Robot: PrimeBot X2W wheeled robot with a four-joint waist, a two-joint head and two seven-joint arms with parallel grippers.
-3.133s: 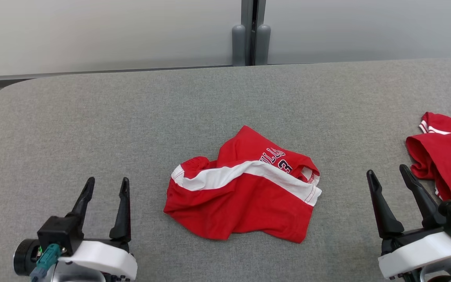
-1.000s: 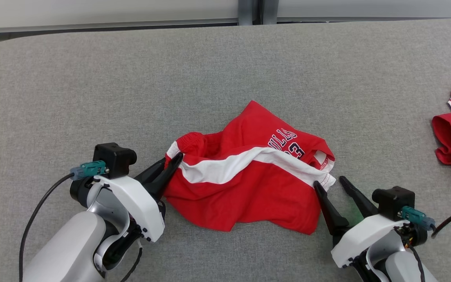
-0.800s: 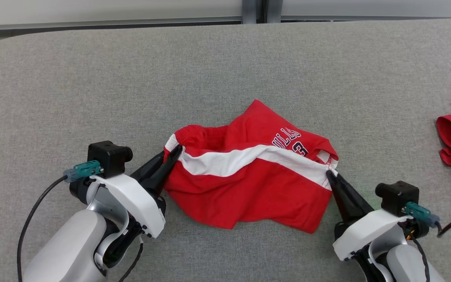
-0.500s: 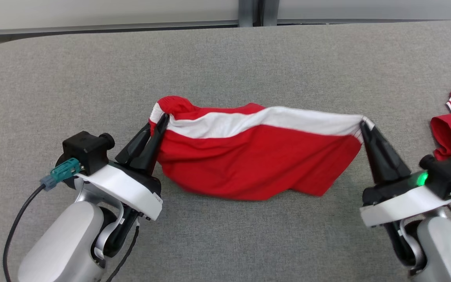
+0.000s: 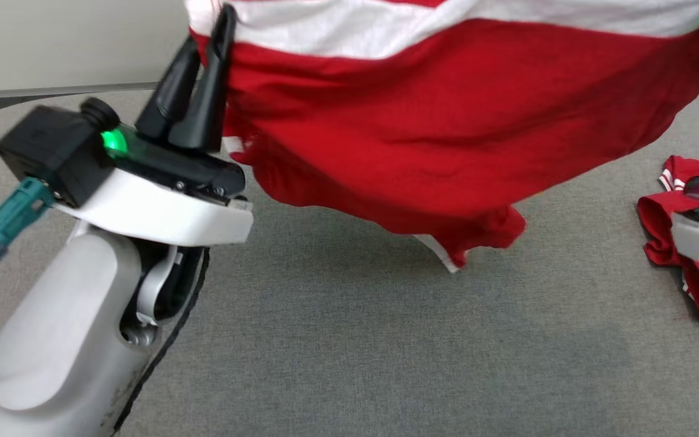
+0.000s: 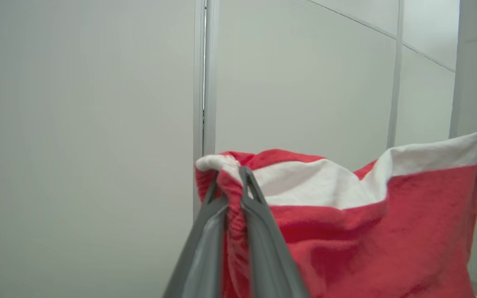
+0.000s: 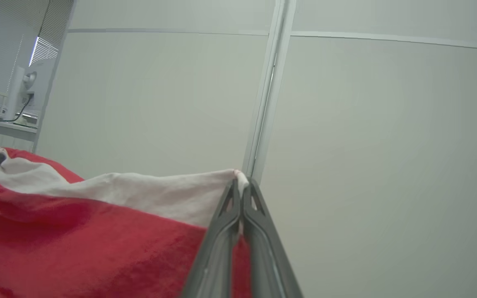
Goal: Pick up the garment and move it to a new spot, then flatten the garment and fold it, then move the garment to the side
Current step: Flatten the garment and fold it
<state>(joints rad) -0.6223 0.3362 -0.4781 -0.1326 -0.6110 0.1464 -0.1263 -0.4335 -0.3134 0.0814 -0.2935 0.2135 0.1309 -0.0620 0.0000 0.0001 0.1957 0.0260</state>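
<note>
**Item 1. Garment** (image 5: 446, 121). Red cloth with a broad white band along its upper edge. It hangs in the air, stretched sideways between the two grippers, with the band uppermost and the red body falling in loose folds below. Its lowest corner (white-trimmed) droops toward the table at centre; whether it touches the surface cannot be told. A soft shadow lies on the table beneath it.

**Item 2. Left gripper** (image 6: 230, 178). Raised at the left of the scene, fingers pointing up. The jaws are pinched narrow on the left end of the garment, with a bunched red fold squeezed between the two fingers just under the white band. A green light (image 5: 113, 141) glows on the wrist housing, and a teal connector (image 5: 13, 212) with a dark cable juts out to the left.

**Item 3. Right gripper** (image 7: 242, 182). Raised at the right, fingers pressed fully together on the right end of the white band. A small nub of white cloth shows above the fingertips. In the head view, one dark finger and part of the pale wrist housing stand at the right edge.

**Item 4. Second red garment** (image 5: 665, 237). Crumpled, with white striped trim, it lies on the table at the right, partly behind the right wrist housing and well apart from the held piece.

**Item 5. Table** (image 5: 349, 352). Grey woven covering, with a rounded corner at the far left.

**Item 6. Wall panels** (image 6: 77, 124). Pale and plain, with vertical seams, on the far side of the table.
</note>
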